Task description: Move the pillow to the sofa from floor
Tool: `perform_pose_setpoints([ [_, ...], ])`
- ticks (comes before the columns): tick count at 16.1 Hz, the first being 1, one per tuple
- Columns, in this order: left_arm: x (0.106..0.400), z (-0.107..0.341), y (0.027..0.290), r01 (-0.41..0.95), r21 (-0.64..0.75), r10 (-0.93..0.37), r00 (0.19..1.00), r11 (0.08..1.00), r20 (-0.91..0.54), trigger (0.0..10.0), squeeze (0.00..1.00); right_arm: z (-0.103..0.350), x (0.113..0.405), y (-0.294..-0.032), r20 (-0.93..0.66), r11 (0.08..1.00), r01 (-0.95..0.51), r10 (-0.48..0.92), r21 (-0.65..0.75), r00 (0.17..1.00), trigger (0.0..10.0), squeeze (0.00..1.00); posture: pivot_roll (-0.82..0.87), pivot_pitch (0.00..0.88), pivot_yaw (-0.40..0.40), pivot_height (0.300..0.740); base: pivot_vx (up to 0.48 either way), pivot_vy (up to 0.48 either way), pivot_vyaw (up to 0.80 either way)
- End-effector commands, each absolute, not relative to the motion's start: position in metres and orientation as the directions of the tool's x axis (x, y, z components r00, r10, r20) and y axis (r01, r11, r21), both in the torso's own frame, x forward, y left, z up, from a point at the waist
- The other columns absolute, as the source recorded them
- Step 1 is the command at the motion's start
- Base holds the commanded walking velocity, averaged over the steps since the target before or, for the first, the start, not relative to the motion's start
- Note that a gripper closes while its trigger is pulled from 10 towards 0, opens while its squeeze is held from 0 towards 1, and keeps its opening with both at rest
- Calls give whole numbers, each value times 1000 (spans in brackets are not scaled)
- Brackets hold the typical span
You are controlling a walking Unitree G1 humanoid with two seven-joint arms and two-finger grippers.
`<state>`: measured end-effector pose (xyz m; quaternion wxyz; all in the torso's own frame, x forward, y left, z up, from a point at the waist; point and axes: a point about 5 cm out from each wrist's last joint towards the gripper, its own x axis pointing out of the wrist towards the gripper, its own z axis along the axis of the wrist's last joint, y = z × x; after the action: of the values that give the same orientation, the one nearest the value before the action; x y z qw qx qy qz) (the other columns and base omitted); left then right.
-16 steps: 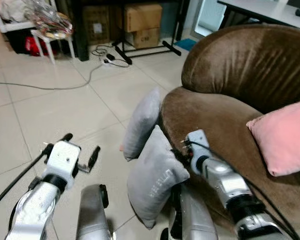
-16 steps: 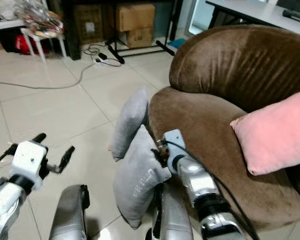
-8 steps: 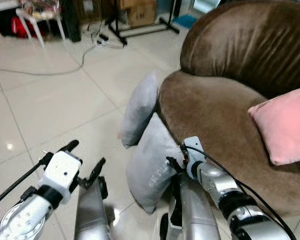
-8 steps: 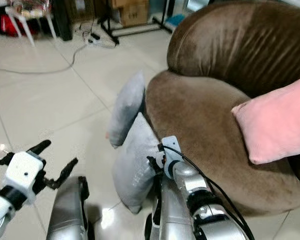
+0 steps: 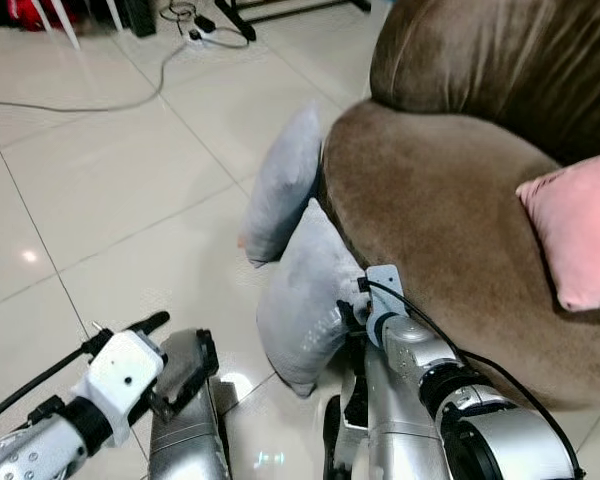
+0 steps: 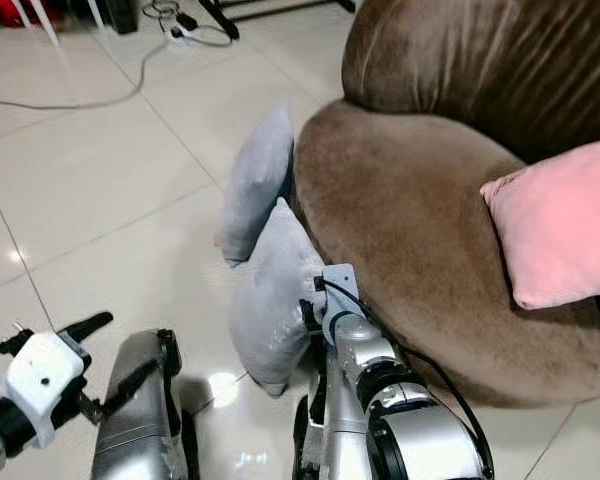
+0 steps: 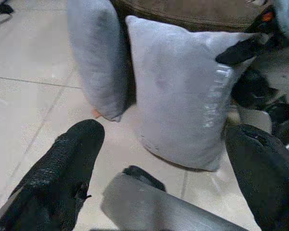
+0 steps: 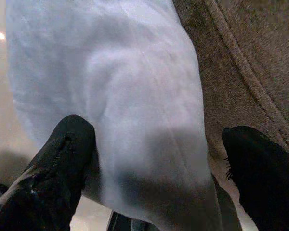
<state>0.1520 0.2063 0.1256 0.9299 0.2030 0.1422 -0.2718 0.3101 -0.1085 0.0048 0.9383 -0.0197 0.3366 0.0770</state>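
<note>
The near grey pillow stands on the tiled floor, leaning against the front of the brown sofa, with a second grey pillow just behind it. The right gripper is spread wide around its edge (one finger touches the fabric). The left gripper hovers wide open nearby, holding nothing.

place: home living room | signs: brown sofa, pink cushion, tiled floor, power strip
</note>
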Motion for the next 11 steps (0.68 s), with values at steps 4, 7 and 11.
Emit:
perform_pose_setpoints([
  [4, 148, 128, 204, 605, 258, -489, 778, 754, -394, 10000, 0, 1, 306, -101, -628, 980, -135, 196, 145, 753, 0, 0, 189, 250, -81, 512, 0, 0, 0],
  [7, 147, 131, 206, 606, 232, -495, 773, 761, -396, 10000, 0, 4, 308, -100, -610, 973, -151, 226, 172, 759, 0, 0, 188, 244, -81, 512, 0, 0, 0],
  [11, 148, 133, 208, 603, 223, -493, 774, 766, -398, 10000, 0, 3, 307, -100, -603, 967, -173, 252, 187, 757, 0, 0, 189, 238, -86, 512, 0, 0, 0],
])
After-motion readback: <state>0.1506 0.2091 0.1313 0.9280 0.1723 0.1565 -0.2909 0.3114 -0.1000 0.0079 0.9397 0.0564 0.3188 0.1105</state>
